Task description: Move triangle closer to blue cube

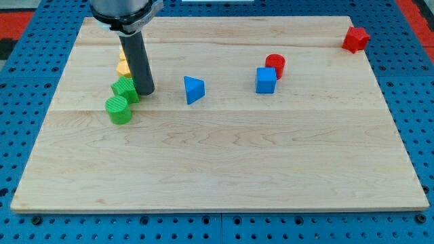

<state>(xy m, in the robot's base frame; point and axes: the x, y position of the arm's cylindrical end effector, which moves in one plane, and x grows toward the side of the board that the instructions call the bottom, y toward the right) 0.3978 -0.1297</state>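
A blue triangle (194, 89) lies on the wooden board (224, 169), left of centre. A blue cube (266, 80) sits to its right, touching a red cylinder (275, 65) behind it. My tip (144, 91) rests on the board to the left of the blue triangle, a short gap away, right beside a green block (125, 89).
A green cylinder (119, 109) sits below the green block. Yellow blocks (123, 65) are partly hidden behind the rod. A red block (355, 39) sits at the board's upper right corner. A blue pegboard surrounds the board.
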